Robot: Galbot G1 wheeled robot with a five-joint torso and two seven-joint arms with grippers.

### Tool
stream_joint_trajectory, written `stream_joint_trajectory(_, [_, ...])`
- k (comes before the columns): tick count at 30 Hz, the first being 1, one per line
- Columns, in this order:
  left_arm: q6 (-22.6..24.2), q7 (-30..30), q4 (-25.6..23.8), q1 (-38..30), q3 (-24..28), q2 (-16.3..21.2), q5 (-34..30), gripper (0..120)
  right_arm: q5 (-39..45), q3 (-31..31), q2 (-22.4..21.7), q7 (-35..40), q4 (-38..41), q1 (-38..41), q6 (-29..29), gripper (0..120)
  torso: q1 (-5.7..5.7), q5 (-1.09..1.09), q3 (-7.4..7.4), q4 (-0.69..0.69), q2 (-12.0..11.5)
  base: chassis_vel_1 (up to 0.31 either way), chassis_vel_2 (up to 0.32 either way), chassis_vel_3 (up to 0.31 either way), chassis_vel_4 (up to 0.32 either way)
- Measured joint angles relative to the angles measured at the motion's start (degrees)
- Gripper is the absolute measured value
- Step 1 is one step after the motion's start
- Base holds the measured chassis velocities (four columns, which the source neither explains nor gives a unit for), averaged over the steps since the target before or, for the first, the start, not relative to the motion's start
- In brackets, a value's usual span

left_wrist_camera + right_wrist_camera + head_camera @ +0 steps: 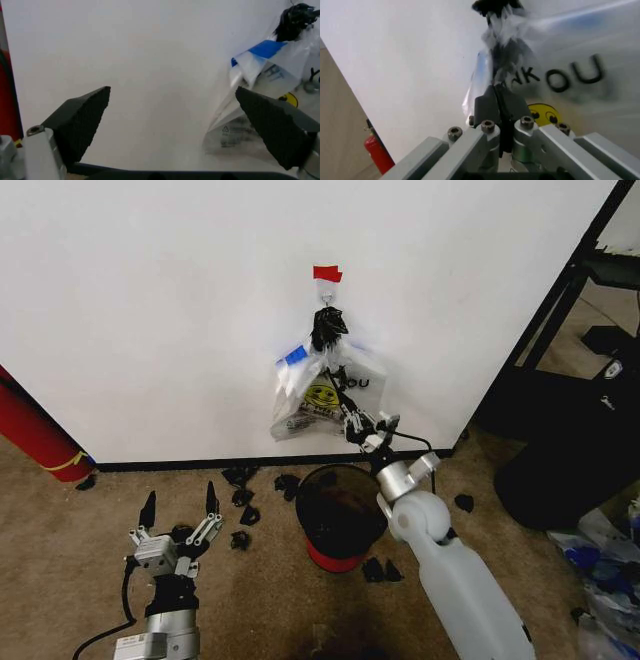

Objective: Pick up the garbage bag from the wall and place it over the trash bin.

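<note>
The right hand reaches up from the floor on an extended arm, its fingers pressed together against the bags hanging on the wall; plastic is pinched between them. The garbage bag hangs from a hook under red tape, overlapping a smiley bag. The trash bin stands just below. The left hand hovers high over carpet, spread wide.

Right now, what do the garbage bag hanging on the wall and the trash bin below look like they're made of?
The garbage bag looks like thin see-through plastic film: crinkled, glossy, with blue print. The trash bin seems to be opaque hard plastic, smooth-sided, red outside and dark inside.
</note>
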Motion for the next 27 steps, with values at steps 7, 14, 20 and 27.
stream_joint_trajectory(7, [0.66, 0.00, 0.43, -1.04, 1.33, 0.93, -0.29, 99, -3.14, 2.75, -0.14, -0.98, 5.78, -7.02, 0.99, 0, 0.00, 0.00, 0.00, 0.00, 0.00, 0.000, 0.000, 0.000, 0.000])
stream_joint_trajectory(14, [0.81, 0.02, 0.47, -1.66, 1.83, 1.99, -1.20, 99, -6.05, 4.67, -0.10, -2.07, 10.97, -14.93, 2.17, 0, 0.00, 0.00, 0.00, 0.00, 0.00, 0.000, 0.000, 0.000, 0.000])
stream_joint_trajectory(20, [0.80, 0.05, 0.51, -1.78, 1.94, 2.72, -1.78, 99, -8.72, 7.09, 0.58, -2.89, 14.15, -21.03, 4.15, 0, 0.00, 0.00, 0.00, 0.01, -0.01, 0.000, 0.000, 0.000, 0.000])
stream_joint_trajectory(27, [0.70, 0.07, 0.63, -2.00, 2.63, 3.30, -1.97, 99, -12.19, 10.37, 0.68, -5.28, 17.66, -28.44, 7.77, 0, 0.00, 0.00, 0.00, 0.00, -0.01, 0.000, 0.000, 0.000, 0.000])
